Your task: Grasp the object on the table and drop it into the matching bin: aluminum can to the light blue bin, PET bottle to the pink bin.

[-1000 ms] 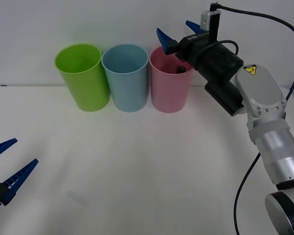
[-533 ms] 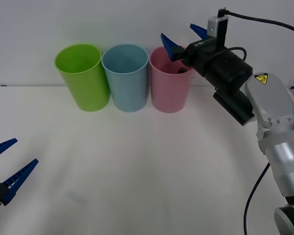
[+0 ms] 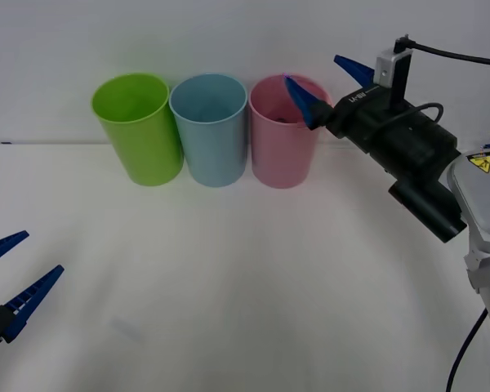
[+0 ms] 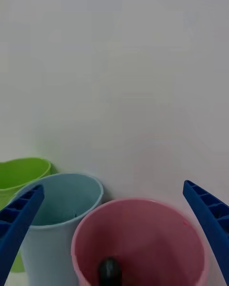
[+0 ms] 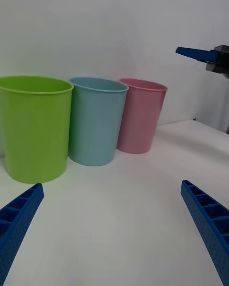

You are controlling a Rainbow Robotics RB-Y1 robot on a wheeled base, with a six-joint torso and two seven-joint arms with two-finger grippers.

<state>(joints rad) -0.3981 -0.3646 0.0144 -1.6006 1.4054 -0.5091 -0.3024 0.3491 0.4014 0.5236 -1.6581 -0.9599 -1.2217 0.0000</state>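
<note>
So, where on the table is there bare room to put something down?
The white table is bare in front of the three bins, between the left gripper near the robot and the right gripper, open beside the pink bin. It is crowded at the back: lime green bin, light blue bin and pink stand rim to rim.

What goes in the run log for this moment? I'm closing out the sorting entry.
PET bottle: inside pink bin | right tool: open, beside pink bin rim | left tool: open, parked well above table

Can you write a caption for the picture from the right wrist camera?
Open right gripper above the pink bin, with the dark bottle lying inside.
</note>
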